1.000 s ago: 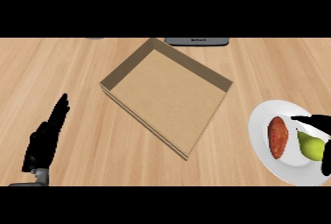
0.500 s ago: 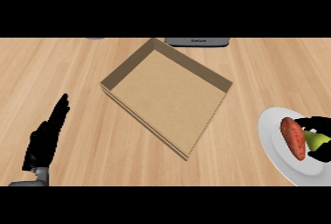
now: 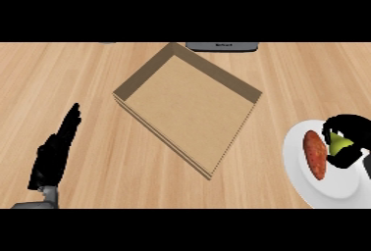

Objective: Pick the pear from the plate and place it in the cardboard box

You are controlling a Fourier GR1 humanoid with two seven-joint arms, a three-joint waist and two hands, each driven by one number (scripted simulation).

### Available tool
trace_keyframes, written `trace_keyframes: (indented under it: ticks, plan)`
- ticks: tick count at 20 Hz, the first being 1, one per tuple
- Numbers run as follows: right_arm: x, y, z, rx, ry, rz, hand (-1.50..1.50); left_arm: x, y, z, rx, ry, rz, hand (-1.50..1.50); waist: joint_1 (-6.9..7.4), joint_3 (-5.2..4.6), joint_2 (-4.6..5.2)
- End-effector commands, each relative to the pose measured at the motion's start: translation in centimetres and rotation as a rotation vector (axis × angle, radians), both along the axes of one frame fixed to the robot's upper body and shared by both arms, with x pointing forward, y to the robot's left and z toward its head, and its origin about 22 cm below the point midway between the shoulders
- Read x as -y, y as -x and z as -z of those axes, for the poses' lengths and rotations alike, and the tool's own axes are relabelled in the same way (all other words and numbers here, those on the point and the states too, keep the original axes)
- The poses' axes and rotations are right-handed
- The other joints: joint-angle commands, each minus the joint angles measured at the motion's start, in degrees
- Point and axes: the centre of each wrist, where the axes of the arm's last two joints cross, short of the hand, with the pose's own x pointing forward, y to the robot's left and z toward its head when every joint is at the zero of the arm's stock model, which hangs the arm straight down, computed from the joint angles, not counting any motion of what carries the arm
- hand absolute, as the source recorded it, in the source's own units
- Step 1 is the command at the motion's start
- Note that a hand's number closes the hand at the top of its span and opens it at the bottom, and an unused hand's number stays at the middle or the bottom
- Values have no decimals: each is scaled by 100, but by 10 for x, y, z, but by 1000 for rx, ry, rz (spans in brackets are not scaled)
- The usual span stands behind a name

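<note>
Two hands in the shot, so going left to right. Over at the left edge the left hand [image 3: 54,154] is just parked on the wooden counter [image 3: 87,73], fingers straight and pointing up, holding nothing. Resting, basically.

Middle of the counter is the cardboard box [image 3: 190,105], a shallow open tray turned like a diamond, nothing inside it that I can see. Past its top corner there's a dark grey thing [image 3: 222,46] cut off by the edge, can't tell what it is.

On the right sits the white plate [image 3: 319,188], partly out of view. A reddish oblong food item [image 3: 314,154] lies on it, and just to the right of that is the pear [image 3: 338,143], yellow-green, only a wedge of it showing because the right hand [image 3: 348,139] is curled around it, black fingers wrapping over the top and underneath. So the pear's on or just above the plate, in the hand's grasp, well apart from the box.

What could go wrong, my guess: so little of the pear shows that I can't judge how well it sits in the fingers, and a rounded, tapering fruit could slide out on the lift. The red thing is right beside it too, so it could get nudged. The box walls are low, so a drop near a corner might land the pear on the rim.
</note>
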Motion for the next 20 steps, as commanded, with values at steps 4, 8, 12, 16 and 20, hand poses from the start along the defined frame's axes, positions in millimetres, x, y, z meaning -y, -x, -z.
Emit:
trace_keyframes:
  ticks: [4, 8, 12, 16, 20]
  plan:
    - [-77, -45, -12, 384, -93, -117, 150, 5, -2, 0, 3, -8, 8, 0, 80, 17, 23]
    - [-64, -54, -27, 462, -92, -142, 150, -8, 8, -5, 8, -27, -10, 0, 30, 11, 6]
    - [-73, -55, -43, 544, -110, -130, 150, -5, -2, 16, -1, 0, -6, 0, -53, 6, 0]
    - [-87, -50, -67, 590, -310, -190, 150, -9, 7, -2, -11, -1, -17, 0, -85, 7, -26]
    - [-102, -61, -100, 679, -626, -291, 150, -1, 1, 5, -1, -4, -36, 0, -164, 5, -37]
